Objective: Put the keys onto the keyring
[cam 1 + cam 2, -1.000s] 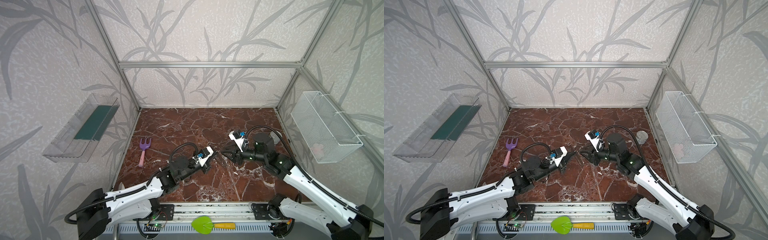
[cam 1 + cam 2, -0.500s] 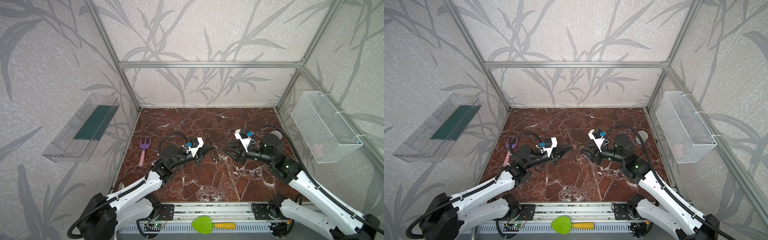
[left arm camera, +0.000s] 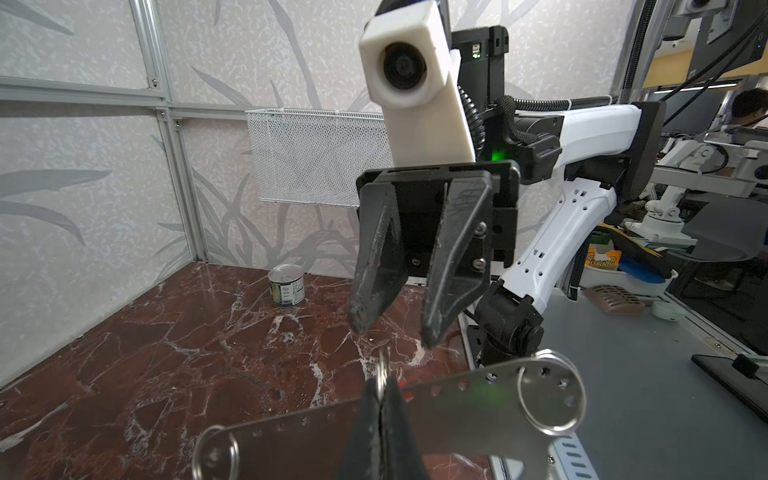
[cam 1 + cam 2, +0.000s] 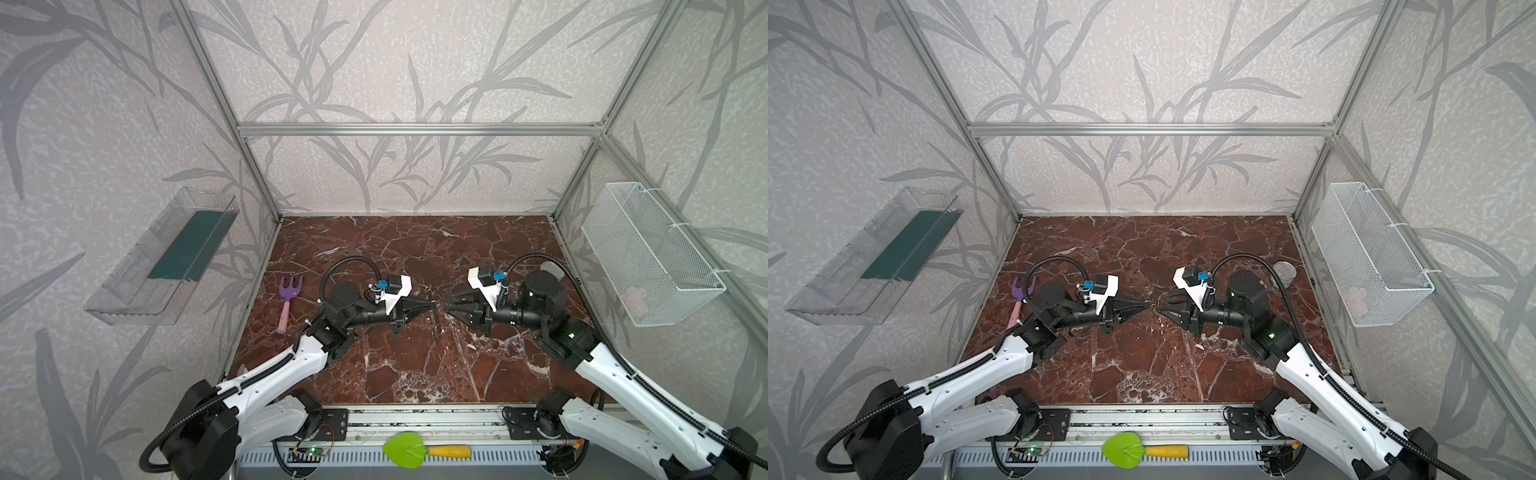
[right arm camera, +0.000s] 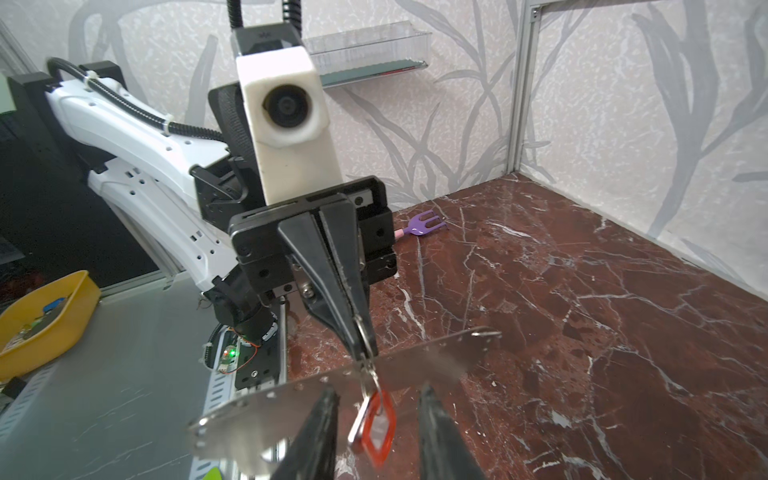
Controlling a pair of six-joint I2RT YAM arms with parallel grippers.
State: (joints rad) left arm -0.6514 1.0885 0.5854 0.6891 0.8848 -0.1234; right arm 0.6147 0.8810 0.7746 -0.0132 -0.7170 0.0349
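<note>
Since half a second ago the gap has closed: the two arms, then only a little apart, now meet nearly tip to tip, level and raised off the table [image 5: 582, 291]. The left gripper [image 5: 360, 345] is clamped fully shut on the keys [image 5: 379, 430], pinching the small ring [image 3: 382, 368] at their top, so the red tag hangs free below the tips. The keyring [image 3: 457, 399], a flat grey plate with a row of small holes along its upper edge, hangs across at the same spot. I cannot tell whether the small ring already passes through one of those holes or only lies against the plate. The right gripper [image 3: 395, 332] stands partly open with nothing in it. Its fingers [image 5: 320, 432] sit either side of the tag, apart from it, just short of the plate. My reading: this is the meeting step, with the right side placed to steady the plate or take the tag while the ring is worked on. Both pieces dangle, so a nudge could set them swinging and spoil the line-up. Further out, a purple toy rake [image 5: 428, 226] and a small can [image 3: 286, 286] sit well clear of the work.
</note>
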